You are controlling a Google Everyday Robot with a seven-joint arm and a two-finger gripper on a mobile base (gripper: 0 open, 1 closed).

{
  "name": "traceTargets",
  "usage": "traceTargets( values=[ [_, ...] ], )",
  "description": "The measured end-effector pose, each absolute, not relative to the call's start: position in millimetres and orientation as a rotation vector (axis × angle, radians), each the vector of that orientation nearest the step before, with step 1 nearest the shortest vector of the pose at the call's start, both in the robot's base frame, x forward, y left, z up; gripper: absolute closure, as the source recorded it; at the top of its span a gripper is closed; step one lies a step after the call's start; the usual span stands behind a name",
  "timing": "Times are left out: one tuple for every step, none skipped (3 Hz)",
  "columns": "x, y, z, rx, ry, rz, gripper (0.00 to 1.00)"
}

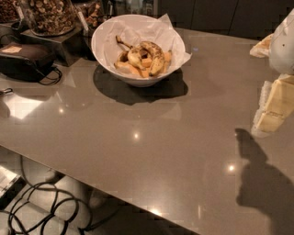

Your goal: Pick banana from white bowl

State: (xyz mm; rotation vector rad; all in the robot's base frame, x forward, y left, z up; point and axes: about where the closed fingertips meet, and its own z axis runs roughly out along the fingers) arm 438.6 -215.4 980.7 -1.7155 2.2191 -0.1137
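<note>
Gripper [274, 104] sits at the right edge of the counter [151, 151], about mid-depth, hanging above the surface, with its shadow [257, 176] thrown toward the near right corner. Only part of it is in view, cut by the frame. It is open. Nothing is seen in it.

White bowl [138, 46] is well apart from the gripper, toward the far left of the counter, close to the far edge. It is lined with crumpled white paper [165, 25].

Banana [155, 56] lies inside the bowl, right of centre, on top of the orange fruit chunks [138, 69]. Speckled brown, curved. Its long axis runs roughly from the far edge side to the near edge side, arching over the pile, near end dipping toward the front rim. Stubby paler banana [133, 56] lies touching it on the left, stem pointing to the far left corner.

Key relation: the target lies left and farther back from the gripper, about halfway across the counter. Judgement: approach from the right meets the banana broadside, so a grasp across its width near mid-length looks feasible. Risk is the stubby banana being caught too.

Glass jars of nuts [48, 13] at the far left corner, black pouch [23, 57] at the left edge.
</note>
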Motion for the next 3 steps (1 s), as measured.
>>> traceTargets(
  values=[
    [439, -215, 981, -1.715, 2.219, -0.113, 0.00],
    [445, -211, 983, -1.702, 2.232, -0.097, 0.00],
    [461, -195, 987, -1.722, 2.246, -0.069, 0.00]
  ],
)
